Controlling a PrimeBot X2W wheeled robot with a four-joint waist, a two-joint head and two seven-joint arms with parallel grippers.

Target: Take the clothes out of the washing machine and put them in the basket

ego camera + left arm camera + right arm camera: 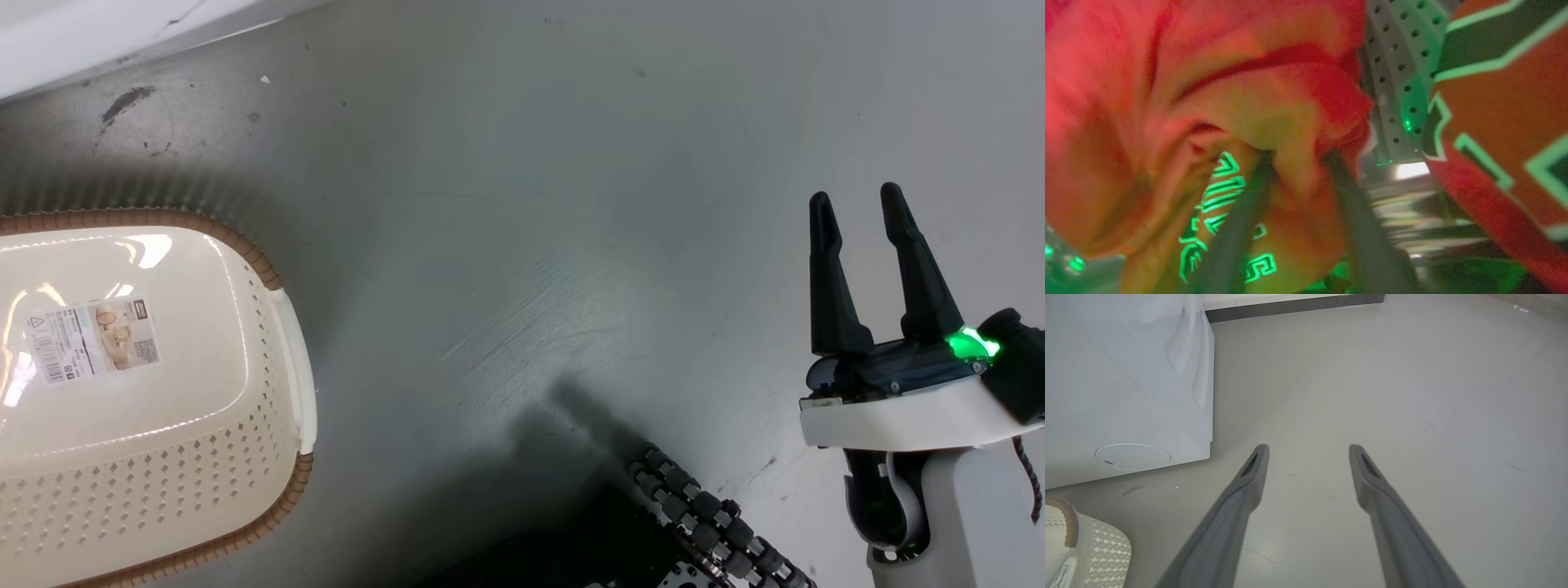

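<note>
**While left gripper (1299, 159) is buried in red jersey (1167, 81), right gripper (855, 196) hangs open**

Left fingers (1237, 228) straddle bunched cloth inside drum (1400, 61); tips hidden, can't tell if clamped. Second jersey (1506, 102) at that view's right. Right jaws apart, empty, above floor (531, 204). Basket (277, 269) on floor to robot's left, label sticker (90, 339) showing.

Counts: 2 red jerseys were in 1 drum (1400, 81) – jersey A (1167, 102) at 9 o'clock in left wrist view, jersey B (1506, 122) at 3. 1 basket (295, 367) at 9 o'clock in head view, w/ 1 label sticker (91, 339). 1 washing machine (1126, 396). 2 grippers: left gripper (1299, 159), right gripper (856, 196), 2 fingers ea.
</note>
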